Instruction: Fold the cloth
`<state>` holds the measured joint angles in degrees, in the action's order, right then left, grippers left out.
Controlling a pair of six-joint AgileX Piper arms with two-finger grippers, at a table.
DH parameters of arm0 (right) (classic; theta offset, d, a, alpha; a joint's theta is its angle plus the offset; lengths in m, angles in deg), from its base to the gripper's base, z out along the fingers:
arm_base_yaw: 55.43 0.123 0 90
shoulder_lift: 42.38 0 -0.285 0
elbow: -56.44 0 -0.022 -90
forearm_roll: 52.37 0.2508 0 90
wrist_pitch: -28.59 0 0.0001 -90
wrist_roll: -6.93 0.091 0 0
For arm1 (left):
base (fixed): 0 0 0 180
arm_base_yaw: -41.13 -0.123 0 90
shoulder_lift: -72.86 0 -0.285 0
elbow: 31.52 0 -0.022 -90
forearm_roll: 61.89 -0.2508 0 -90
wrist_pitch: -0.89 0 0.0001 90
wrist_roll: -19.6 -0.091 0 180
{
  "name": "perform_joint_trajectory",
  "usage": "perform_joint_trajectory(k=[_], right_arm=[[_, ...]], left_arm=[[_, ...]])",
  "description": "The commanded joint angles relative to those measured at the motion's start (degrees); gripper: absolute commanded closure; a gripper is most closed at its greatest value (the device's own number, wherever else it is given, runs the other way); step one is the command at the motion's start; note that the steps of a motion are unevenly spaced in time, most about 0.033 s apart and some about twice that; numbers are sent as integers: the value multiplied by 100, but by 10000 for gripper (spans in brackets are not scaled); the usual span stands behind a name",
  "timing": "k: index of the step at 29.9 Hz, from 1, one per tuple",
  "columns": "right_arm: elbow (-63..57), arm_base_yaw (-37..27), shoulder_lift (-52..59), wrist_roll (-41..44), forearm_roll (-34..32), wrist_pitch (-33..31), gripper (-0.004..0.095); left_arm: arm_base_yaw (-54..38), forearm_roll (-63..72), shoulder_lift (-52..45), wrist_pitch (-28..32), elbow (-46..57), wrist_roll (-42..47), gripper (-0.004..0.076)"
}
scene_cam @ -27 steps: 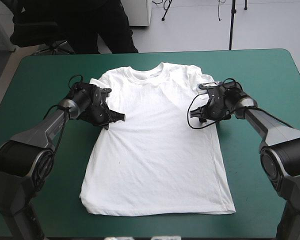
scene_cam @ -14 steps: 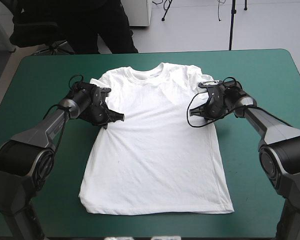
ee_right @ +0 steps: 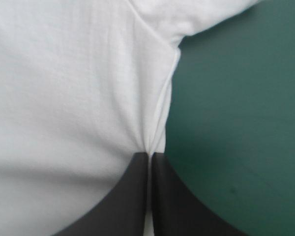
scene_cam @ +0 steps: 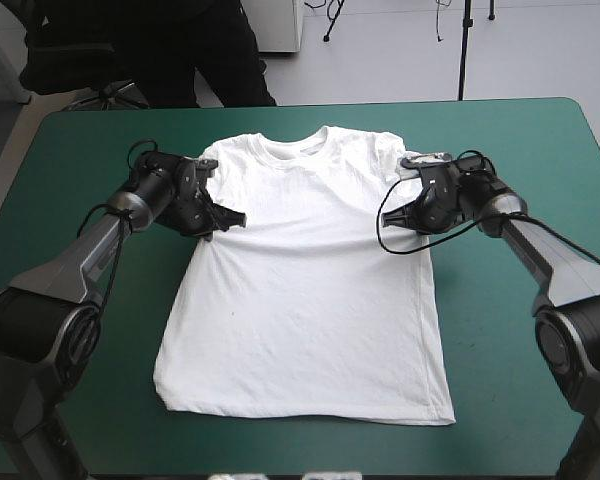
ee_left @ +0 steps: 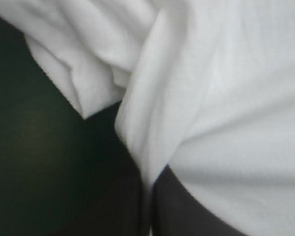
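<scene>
Left claw (scene_cam: 240,217), right claw (scene_cam: 386,222) pinch T-shirt (scene_cam: 305,300), collar pointing away.

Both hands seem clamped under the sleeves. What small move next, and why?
Probably lift the left hand and right hand evenly a little. Each is shut on a side edge of the T-shirt just below a sleeve, and the shirt lies flat on the teal-green cover; a level lift would free its top for folding.

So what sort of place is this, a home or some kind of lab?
Probably a robot test bench: a teal-green table, a white T-shirt spread flat, the left gripper and right gripper each shut on it below a sleeve.
</scene>
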<state>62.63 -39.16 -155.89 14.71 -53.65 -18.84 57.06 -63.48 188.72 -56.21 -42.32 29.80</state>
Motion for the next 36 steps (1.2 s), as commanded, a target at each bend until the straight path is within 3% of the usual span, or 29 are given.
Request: perform_joint_trajectory(k=[1, 12, 22, 36], right_arm=[[150, -17, 798, -53, -173, 45, 925], [211, -17, 2409, -53, -123, -34, 925], [1526, -17, 3031, -353, 389, -894, 925], [2046, -17, 3663, -778, 1194, -1136, 925]], left_arm=[[-6, -52, -689, 29, -416, 25, 733], [15, 159, -2044, -47, -613, -69, 733], [15, 991, -3117, 39, -613, -498, 733], [15, 2470, -4266, 206, -613, -1871, 733]])
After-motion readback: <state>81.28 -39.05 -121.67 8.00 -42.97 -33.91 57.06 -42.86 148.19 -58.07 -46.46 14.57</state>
